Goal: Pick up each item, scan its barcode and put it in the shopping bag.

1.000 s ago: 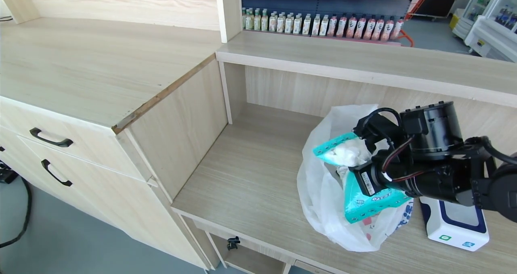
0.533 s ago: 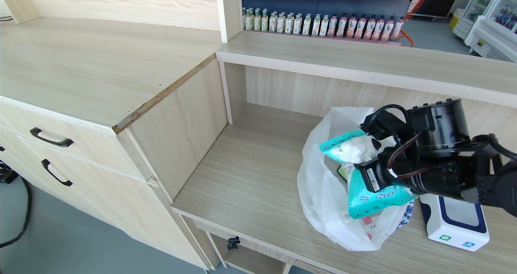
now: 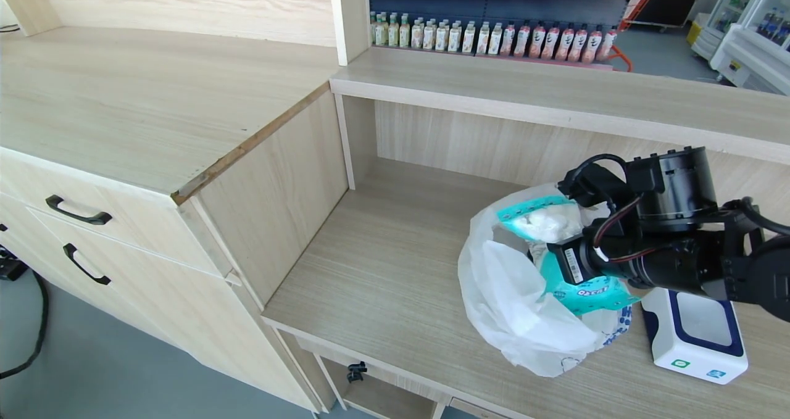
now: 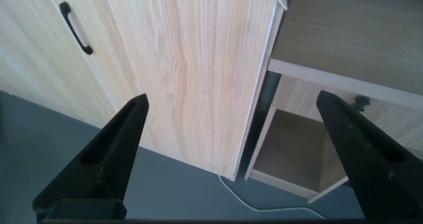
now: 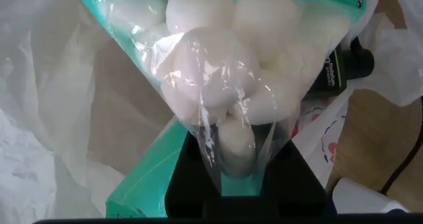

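Right gripper [image 5: 228,164]: its fingers are pinched on the lower seam of a clear, teal-trimmed plastic packet of white round balls [image 3: 543,218], which sticks out ahead of the fingertips.
Held packet: it sits in the mouth of the translucent white plastic shopping bag [image 3: 512,308]. It seems partly below the rim, though the bag's folds hide how deep it sits.
Shopping bag: it lies directly ahead of and beneath the right gripper, standing slumped on the pale wooden counter shelf [image 3: 382,265].
Already bagged: a soft teal rectangular pack [image 3: 586,292] lies just under the gripper's wrist, and a dark labelled bottle [image 5: 347,65] lies beside the held packet.
Scanner: a white-and-blue box scanner [image 3: 697,339] sits behind the gripper, under its arm and just beside the bag.
Left gripper [image 4: 232,98]: its fingers are spread wide with nothing between them, facing a pale wood cabinet door [image 4: 192,72], well apart from the bag.
Progress: late, I judge. Two items are in the bag, and the third is probably scanned and at the opening.
Left to do: release the packet into the bag. Whether more items wait I cannot tell.
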